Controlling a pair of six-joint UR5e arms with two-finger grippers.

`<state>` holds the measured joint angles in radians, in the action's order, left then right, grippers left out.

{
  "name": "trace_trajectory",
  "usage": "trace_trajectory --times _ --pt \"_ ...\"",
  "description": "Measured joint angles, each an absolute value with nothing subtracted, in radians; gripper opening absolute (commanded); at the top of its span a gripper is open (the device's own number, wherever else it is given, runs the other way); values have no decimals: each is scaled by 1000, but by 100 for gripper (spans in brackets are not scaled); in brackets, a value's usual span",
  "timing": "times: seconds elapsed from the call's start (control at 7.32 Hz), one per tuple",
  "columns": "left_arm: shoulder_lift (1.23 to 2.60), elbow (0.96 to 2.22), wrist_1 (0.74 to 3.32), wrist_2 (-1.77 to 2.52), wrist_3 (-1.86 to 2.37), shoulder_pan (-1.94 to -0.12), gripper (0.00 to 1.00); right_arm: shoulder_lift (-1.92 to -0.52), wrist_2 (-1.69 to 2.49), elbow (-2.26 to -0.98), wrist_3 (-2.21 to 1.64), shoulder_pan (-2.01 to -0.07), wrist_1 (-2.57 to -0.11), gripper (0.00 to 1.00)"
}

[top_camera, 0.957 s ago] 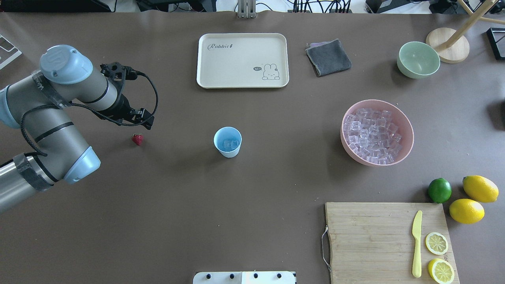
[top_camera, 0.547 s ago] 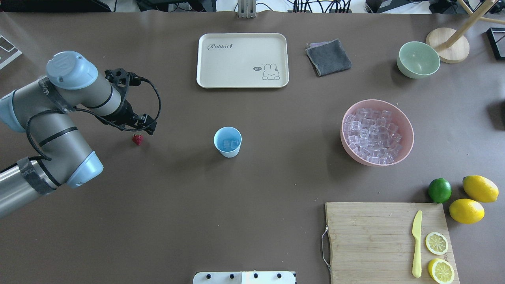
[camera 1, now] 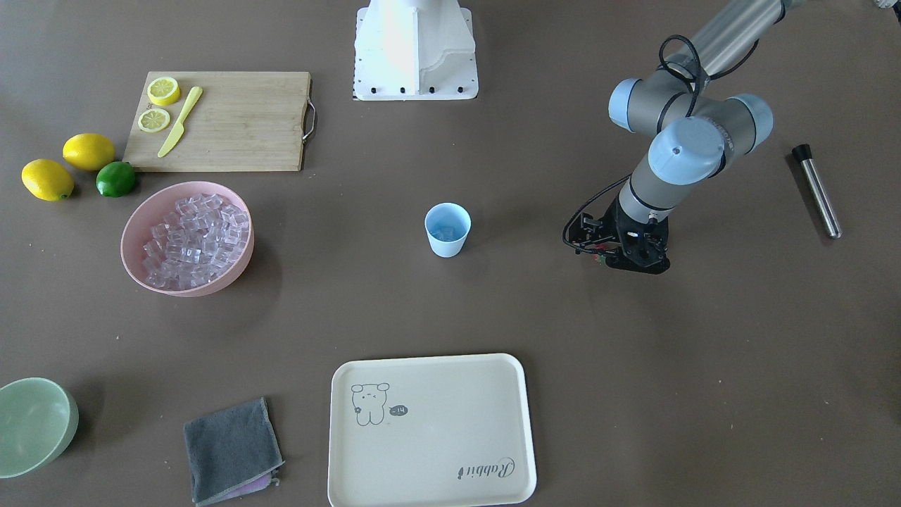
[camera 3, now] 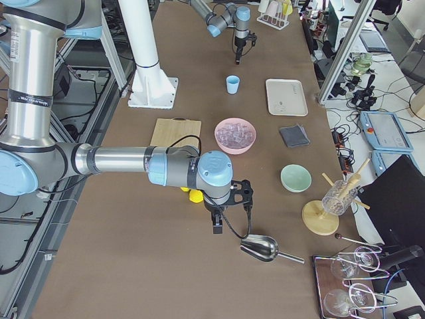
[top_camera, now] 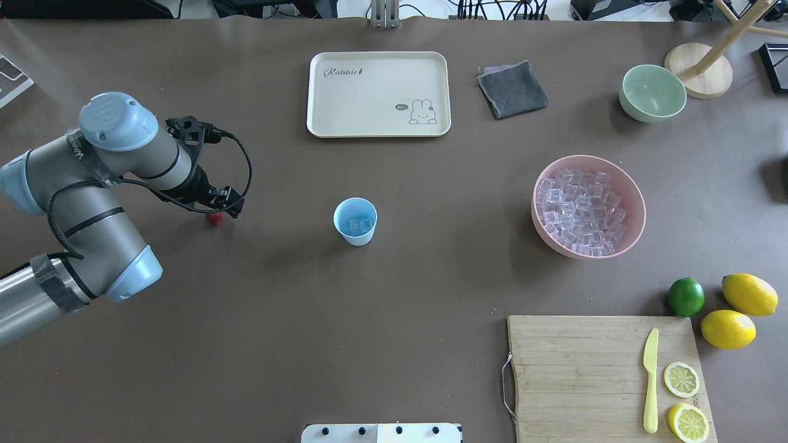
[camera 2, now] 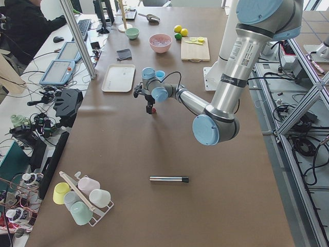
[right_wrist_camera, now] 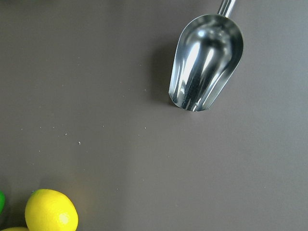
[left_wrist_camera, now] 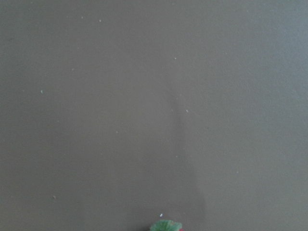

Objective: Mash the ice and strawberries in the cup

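The pale blue cup (top_camera: 355, 221) (camera 1: 447, 229) stands mid-table with a few ice cubes (top_camera: 357, 226) inside. The small red strawberry (top_camera: 213, 219) lies on the table left of the cup, mostly covered from above by my left gripper (top_camera: 225, 206) (camera 1: 623, 257). The gripper hangs right over it and looks open, with nothing held. Only the strawberry's green cap (left_wrist_camera: 166, 225) peeks in at the bottom edge of the left wrist view. My right gripper (camera 3: 218, 226) shows only in the exterior right view, low over the table near a metal scoop (right_wrist_camera: 204, 62); it is open and empty.
A pink bowl (top_camera: 637, 203) full of ice cubes sits right of the cup. There is a cream tray (top_camera: 378, 126), a grey cloth (top_camera: 512, 89) and a green bowl (top_camera: 652, 92) at the back. A cutting board (top_camera: 572, 369) holds a knife and lemon halves beside a lime and lemons. A metal rod (camera 1: 816, 190) lies beyond the left arm.
My left gripper has moved toward the strawberry and lower, from beside it to right over it, now covering most of it. The cup and bowls have not moved.
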<state>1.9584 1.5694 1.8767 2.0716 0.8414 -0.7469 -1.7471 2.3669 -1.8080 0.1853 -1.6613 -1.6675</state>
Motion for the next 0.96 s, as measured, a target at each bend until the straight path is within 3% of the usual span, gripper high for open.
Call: trace_trajectory --times 0.14,0.41,0.96 --pt "1956 1570 1879 2066 842 -739 44 -1747 2367 -1812 185 -1661 -1667 99" --pt "1940 1570 1894 2064 836 -728 37 -1746 2365 -1819 186 -1663 -1668 99" --pt "1968 1600 1885 2071 840 -748 36 -1747 2360 -1837 186 -1663 -1669 99"
